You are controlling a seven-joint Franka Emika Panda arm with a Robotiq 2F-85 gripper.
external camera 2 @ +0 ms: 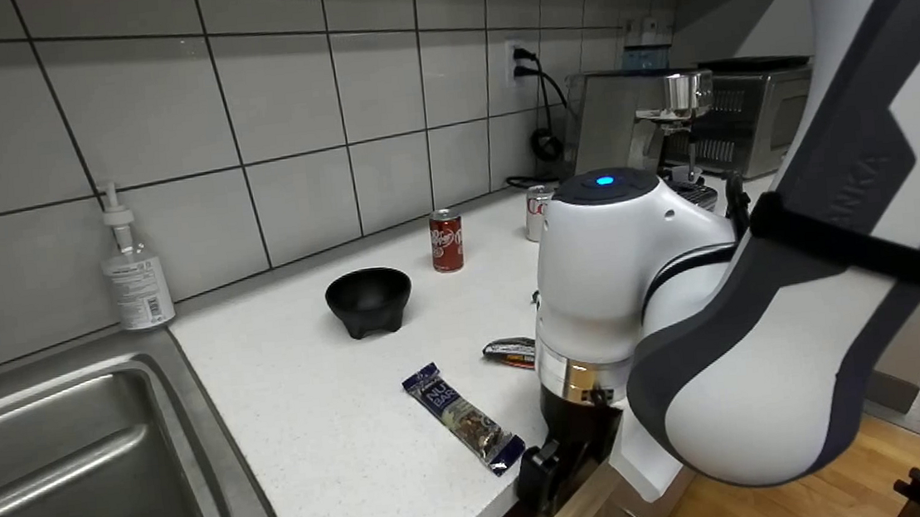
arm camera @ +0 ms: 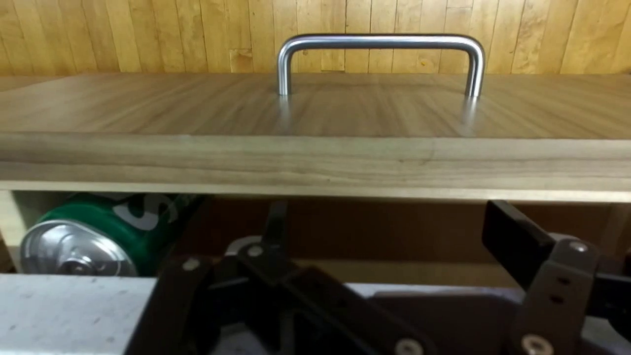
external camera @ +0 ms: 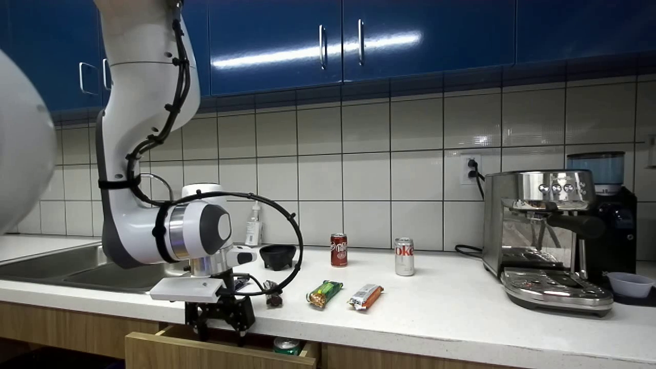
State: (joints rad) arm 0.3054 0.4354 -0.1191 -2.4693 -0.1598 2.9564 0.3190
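In an exterior view, the black two-fingered gripper [external camera: 222,337] hangs down into the open, flat-fronted wooden drawer [external camera: 179,353] below the white speckled countertop [external camera: 435,320]. At its three o'clock a green metal soda can [external camera: 287,346] stands upright inside the drawer; toward two, a green-and-yellow foil snack packet [external camera: 324,293] lies on the countertop.

In an exterior view, a long navy-wrapped nut bar [external camera 2: 464,418] lies near the gripper, between its ten and eleven o'clock. Whether the gripper touches the countertop's edge I cannot tell.

In the wrist view, the fingers [arm camera: 515,236] stand wide apart, nothing between them. The can is at nine o'clock, and the bent steel bar handle [arm camera: 382,42] at twelve, outside the drawer's front. A shift toward twelve could snag the fingertips on that front and shove the drawer; one toward six could scrape the countertop's edge. A swing toward nine could topple the can.
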